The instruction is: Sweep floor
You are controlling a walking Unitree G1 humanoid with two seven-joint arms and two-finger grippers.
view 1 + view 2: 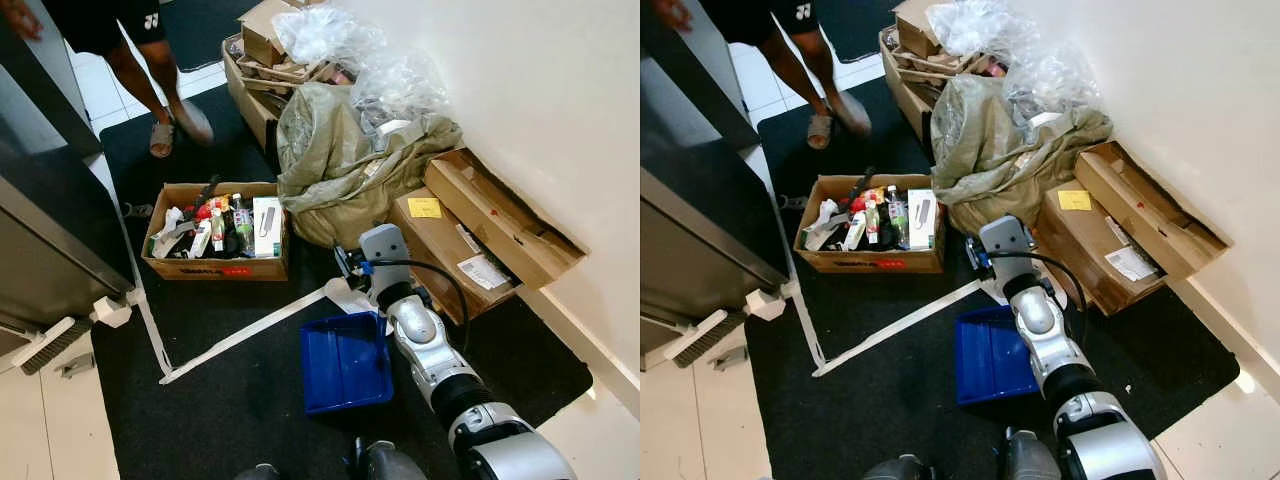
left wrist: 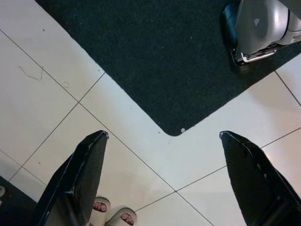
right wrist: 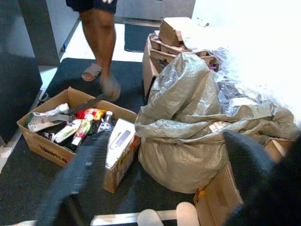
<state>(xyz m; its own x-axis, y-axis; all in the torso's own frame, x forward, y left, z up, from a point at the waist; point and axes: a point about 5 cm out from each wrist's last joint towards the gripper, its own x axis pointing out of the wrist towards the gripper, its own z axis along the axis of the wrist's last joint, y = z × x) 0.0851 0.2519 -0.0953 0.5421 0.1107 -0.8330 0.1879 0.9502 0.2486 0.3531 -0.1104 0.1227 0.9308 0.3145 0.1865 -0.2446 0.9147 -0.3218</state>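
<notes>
Blue dustpan [image 1: 345, 362] on black mat [image 1: 230, 390] beside silver right arm [image 1: 430, 350], cardboard box [image 1: 217, 232] of clutter beyond.

This looks like a storage corner or entryway of a home. The floor [image 2: 42, 94] is pale tile, partly covered by a black mat [image 1: 240, 390], beside a plain white wall [image 1: 540, 90]. Clutter is piled along that wall: flattened and stacked cartons [image 1: 480, 225], a big grey-green sack [image 1: 340, 165], and crumpled clear plastic [image 1: 385, 70]. An open box [image 1: 215, 235] on the mat holds bottles, tubes and other household odds and ends. A blue dustpan [image 1: 345, 360] lies on the mat, and a person [image 1: 150, 75] in sandals stands nearby.
</notes>
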